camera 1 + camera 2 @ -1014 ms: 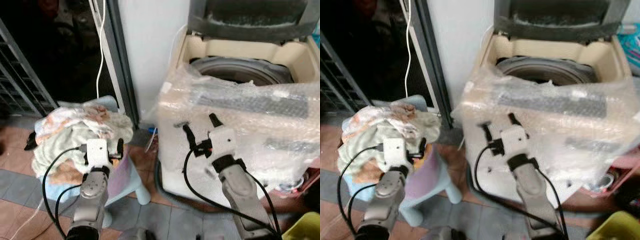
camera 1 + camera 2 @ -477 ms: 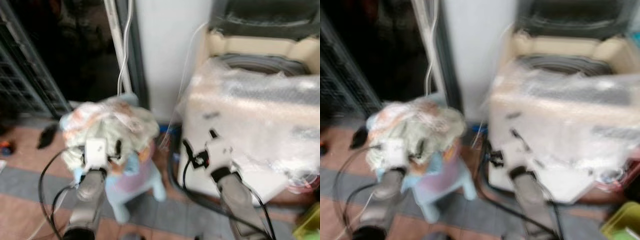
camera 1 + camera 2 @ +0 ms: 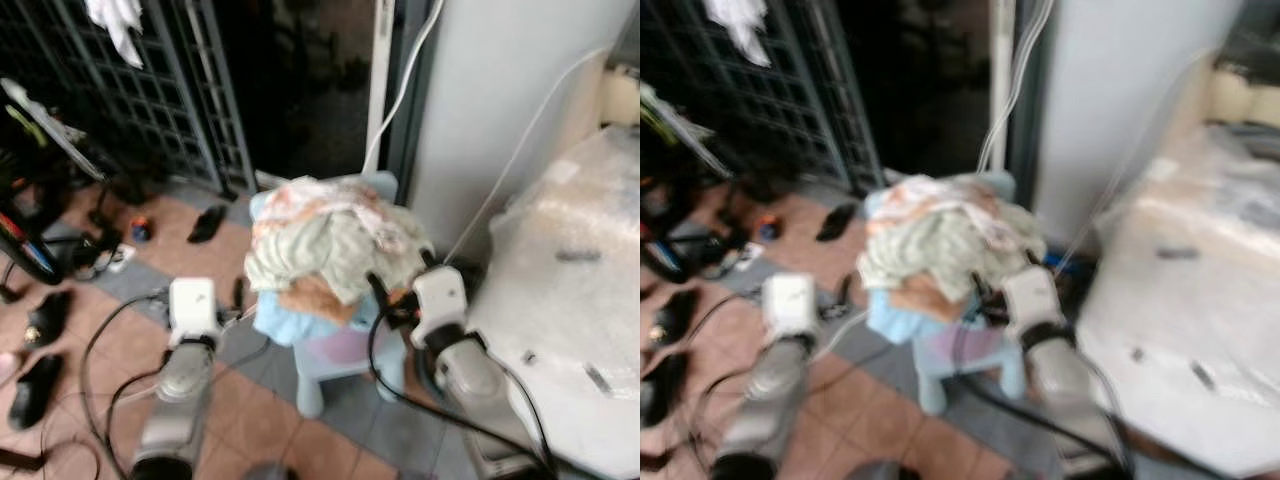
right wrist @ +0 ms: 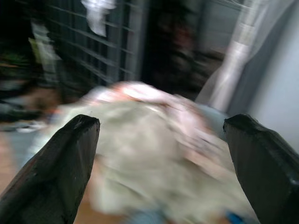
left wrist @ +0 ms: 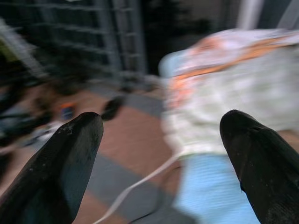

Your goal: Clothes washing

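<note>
Seen from the head: pile of clothes (image 3: 330, 240) heaped on a small blue stool (image 3: 340, 345), between the dark metal gate (image 3: 150, 90) and the washing machine (image 3: 570, 300) wrapped in bubble plastic. Left gripper (image 3: 212, 298) held out over the tiled floor (image 3: 250, 420), just beside the stool's left edge, apart from the pile. Right gripper (image 3: 400, 290) close against the pile's right lower edge; touching or not, cannot tell. Shoes (image 3: 45, 320) scattered on the floor at far left, near the gate.

Seen from the left wrist: fingers (image 5: 60, 163) spread wide, holding nothing, pile's edge and floor between them. Seen from the right wrist: fingers (image 4: 60, 172) likewise spread wide and empty, the blurred pile straight ahead. Open floor left of the stool; narrow gap between stool and machine.
</note>
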{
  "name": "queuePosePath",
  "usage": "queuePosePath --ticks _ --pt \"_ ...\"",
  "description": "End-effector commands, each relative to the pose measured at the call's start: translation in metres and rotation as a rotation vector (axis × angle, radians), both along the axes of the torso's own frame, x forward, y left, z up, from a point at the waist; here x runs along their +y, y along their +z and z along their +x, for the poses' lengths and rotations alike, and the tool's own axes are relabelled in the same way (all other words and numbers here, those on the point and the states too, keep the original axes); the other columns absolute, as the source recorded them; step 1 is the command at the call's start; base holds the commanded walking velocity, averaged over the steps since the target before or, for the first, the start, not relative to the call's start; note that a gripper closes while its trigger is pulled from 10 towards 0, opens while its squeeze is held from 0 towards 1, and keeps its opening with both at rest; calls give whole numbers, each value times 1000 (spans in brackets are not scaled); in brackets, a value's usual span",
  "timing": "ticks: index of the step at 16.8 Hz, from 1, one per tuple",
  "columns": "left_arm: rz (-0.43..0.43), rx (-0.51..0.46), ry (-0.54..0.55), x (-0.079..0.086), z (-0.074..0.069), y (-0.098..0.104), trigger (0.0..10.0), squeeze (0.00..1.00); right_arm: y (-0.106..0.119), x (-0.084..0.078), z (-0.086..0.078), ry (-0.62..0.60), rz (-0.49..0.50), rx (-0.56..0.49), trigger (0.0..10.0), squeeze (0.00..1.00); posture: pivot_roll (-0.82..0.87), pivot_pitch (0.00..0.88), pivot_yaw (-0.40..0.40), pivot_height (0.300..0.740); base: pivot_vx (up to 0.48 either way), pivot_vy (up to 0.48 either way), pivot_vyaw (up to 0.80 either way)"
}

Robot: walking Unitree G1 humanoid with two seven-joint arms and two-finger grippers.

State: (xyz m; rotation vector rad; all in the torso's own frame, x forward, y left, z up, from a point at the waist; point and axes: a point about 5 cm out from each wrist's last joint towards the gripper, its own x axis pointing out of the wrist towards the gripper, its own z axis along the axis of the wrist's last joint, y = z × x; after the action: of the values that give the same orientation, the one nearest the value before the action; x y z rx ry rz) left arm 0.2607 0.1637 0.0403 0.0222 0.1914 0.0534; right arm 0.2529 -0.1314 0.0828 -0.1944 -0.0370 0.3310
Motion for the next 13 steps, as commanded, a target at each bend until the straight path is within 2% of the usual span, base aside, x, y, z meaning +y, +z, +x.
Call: queuePosePath --ticks 1,3,7,8,9,10,11,13 --pt "-12 -13 -5 -3 1 3 10000 0 0 -3 0 6 -12 3 10000 1000 -98 0 106 740 0 0 494" --pt "-17 -14 -5 -3 0 3 10000 0 -1 -4 0 5 -11 7 10000 1000 -98 0 105 740 0 0 0" --pt "-28 -15 -10 -4 -1 2 10000 0 -2 -2 0 15 -22 10 10000 984 -102 0 104 740 321 0 0" --pt "-29 -14 -10 -4 -1 2 10000 0 -1 -2 0 18 -23 8 10000 937 -105 0 104 740 345 0 0" --pt "-31 -14 -12 -4 -1 2 10000 0 0 -1 1 35 -30 3 10000 737 -105 0 104 740 349 0 0" --pt "-32 -14 -13 -5 -1 2 10000 0 1 0 2 51 -36 -1 10000 467 -105 0 104 740 349 0 0" --pt "-33 -14 -11 -5 -1 2 10000 0 4 0 4 53 -43 -22 10000 0 -103 0 101 740 349 0 0" --pt "-30 -14 4 0 -3 1 10000 0 9 0 8 56 -44 -34 10000 0 -98 0 96 740 351 0 0"
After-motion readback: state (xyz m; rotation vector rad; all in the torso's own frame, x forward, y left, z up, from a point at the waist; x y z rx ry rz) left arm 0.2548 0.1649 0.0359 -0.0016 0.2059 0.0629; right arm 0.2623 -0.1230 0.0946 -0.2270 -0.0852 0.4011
